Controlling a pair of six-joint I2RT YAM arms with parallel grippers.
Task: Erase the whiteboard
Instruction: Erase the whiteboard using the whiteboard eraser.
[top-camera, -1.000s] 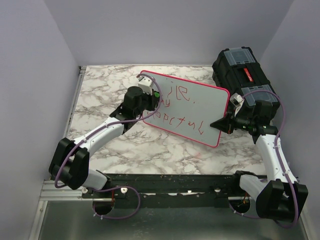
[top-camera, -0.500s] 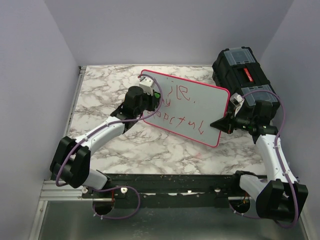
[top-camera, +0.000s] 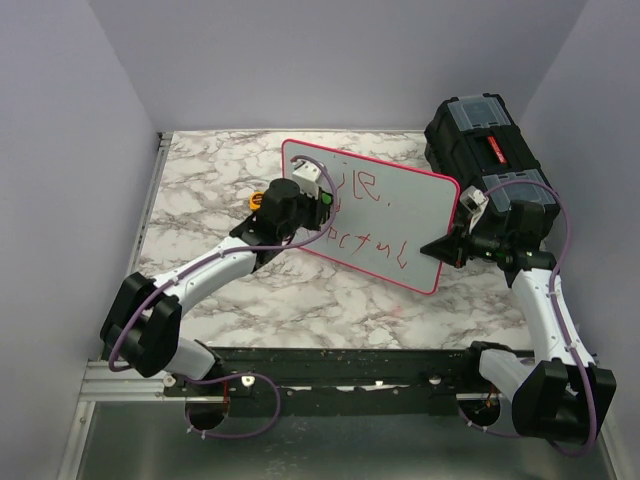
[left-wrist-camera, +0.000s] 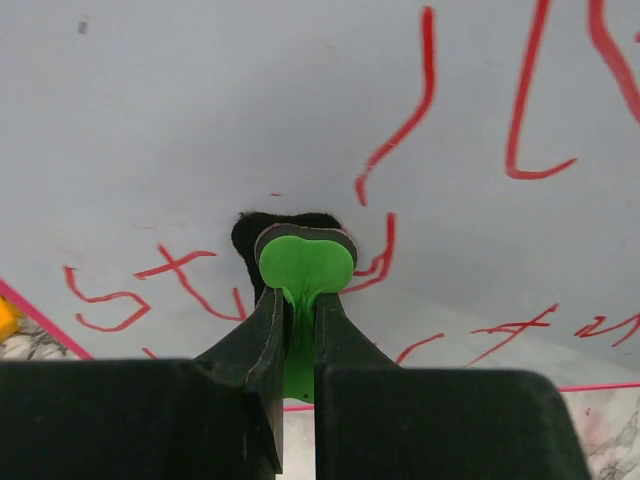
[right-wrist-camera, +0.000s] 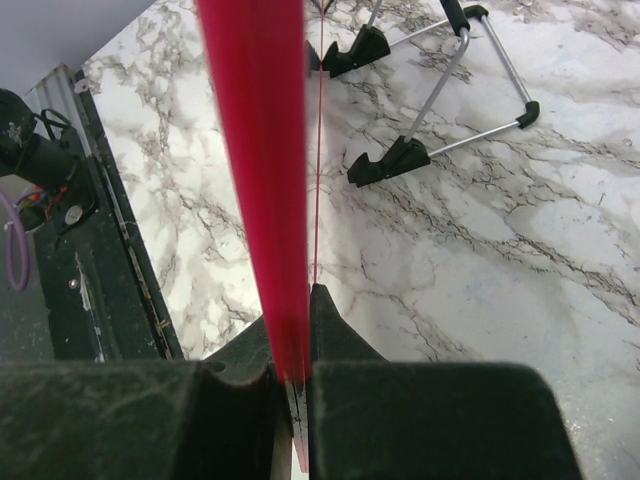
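I see a black toolbox (top-camera: 485, 150) just behind my right claw (top-camera: 436, 247), which is clenched on the whiteboard (top-camera: 390, 215) rim. My left claw (left-wrist-camera: 298, 330) pinches a green eraser (left-wrist-camera: 305, 262) against the red letters. Only the right wrist view shows the black feet (right-wrist-camera: 380, 165) on the bench (right-wrist-camera: 520, 260). The board's long side runs far-left to near-right

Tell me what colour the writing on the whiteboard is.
Red; the lettering shows best in the left wrist view.
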